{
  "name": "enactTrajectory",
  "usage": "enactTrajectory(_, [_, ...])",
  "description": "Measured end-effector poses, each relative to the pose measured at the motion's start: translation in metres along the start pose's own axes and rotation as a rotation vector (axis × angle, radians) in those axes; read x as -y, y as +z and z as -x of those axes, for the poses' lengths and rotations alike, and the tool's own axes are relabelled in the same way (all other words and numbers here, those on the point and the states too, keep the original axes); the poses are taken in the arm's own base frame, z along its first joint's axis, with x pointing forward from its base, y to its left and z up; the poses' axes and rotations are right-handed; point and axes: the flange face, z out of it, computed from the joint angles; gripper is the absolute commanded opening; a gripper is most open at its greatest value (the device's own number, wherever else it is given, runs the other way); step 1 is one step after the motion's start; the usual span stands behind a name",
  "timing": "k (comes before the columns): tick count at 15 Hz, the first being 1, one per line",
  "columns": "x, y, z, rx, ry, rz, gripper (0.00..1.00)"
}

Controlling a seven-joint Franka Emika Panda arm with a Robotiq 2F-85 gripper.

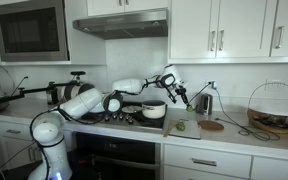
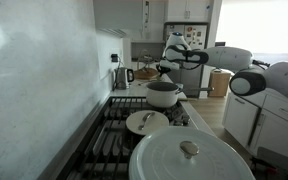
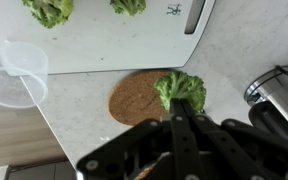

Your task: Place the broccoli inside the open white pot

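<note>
In the wrist view my gripper is shut on a green broccoli floret and holds it above the counter, over the edge of a round cork trivet. Two more broccoli pieces lie on the white cutting board. In an exterior view the gripper hangs above the counter to the right of the open white pot. That pot also shows on the stove in an exterior view, with the gripper beyond it.
A clear plastic measuring cup lies by the board's corner. A metal kettle stands at the right. A large white lidded pot and a pot lid sit on the stove. A brown basket stands on the counter.
</note>
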Motion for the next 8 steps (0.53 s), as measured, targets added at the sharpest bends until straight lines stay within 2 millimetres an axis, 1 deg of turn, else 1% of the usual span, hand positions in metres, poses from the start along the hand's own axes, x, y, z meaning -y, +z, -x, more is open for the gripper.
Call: enactTrajectory(8, [0.011,-0.061,-0.017,-0.044,0.012,-0.072,0.01])
